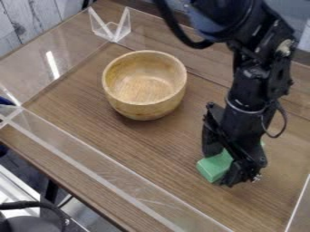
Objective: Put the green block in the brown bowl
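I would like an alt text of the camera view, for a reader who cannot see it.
A black robot arm reaches down over a green block on a wooden table, its fingers at the block and partly hiding it. A round brown bowl, with nothing in it, stands apart, toward the upper left.

Single camera, seemingly raised, facing down across table at slant [121, 154].

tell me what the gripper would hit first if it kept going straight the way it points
Most likely the green block, right below the gripper's fingers, though one view leaves depth unclear.
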Motion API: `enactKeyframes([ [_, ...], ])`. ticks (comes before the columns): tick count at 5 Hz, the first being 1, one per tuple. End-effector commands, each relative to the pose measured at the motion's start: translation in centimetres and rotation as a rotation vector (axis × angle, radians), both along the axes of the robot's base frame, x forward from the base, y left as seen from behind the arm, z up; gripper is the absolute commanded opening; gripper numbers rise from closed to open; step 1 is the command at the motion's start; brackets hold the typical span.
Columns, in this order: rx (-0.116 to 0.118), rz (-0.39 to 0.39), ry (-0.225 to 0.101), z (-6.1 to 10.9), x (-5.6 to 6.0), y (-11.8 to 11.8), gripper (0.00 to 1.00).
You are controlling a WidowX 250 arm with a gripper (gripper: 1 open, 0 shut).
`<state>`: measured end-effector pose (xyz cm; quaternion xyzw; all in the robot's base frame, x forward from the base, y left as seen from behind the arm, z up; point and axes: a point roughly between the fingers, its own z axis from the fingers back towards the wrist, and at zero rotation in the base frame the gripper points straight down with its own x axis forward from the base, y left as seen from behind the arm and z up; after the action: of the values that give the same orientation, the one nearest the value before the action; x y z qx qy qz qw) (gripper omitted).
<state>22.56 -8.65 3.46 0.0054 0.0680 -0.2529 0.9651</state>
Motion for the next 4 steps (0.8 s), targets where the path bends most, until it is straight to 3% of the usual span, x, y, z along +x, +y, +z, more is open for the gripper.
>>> enactKeyframes([
  [1, -0.018, 0.018, -0.081, 0.9, 0.1, 0.0, 1.0],
  [3, -0.035, 0.036, -0.127, 1.4, 1.7, -0.1, 1.0],
  [4, -0.038, 0.029, -0.114, 0.9, 1.9, 0.0, 0.0],
])
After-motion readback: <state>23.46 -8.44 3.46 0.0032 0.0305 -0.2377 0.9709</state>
